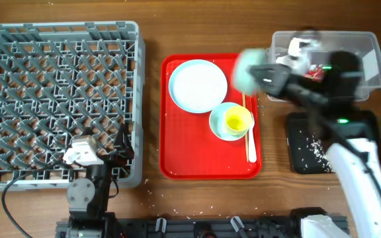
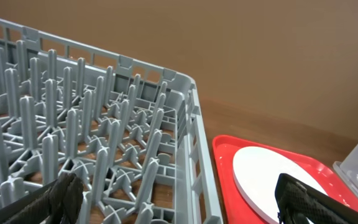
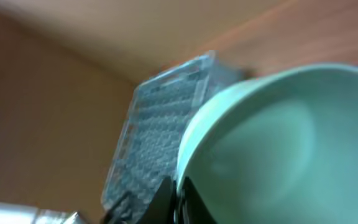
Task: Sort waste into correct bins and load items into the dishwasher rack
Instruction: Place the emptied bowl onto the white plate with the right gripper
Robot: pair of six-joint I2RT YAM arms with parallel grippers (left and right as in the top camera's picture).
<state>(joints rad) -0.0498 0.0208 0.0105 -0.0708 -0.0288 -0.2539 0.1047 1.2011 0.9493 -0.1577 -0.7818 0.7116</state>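
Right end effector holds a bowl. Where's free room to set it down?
The whole dishwasher rack holds nothing. The red tray's lower left, below the plate, is bare. Its right side is crowded: other bowl with cup, utensils.

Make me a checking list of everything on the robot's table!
Surface: wooden table.
Job's things: white plate, chopsticks and a yellow cup inside a green bowl on the red tray; napkin in the clear tub; rice crumbs in the black tray; grey rack.
Clutter: stray crumbs beside the rack.
Claws: left claw open over the rack's corner; right claw shut on a second green bowl.
Cables: black cable by the left arm.
Surroundings: plain brown wall behind the table.
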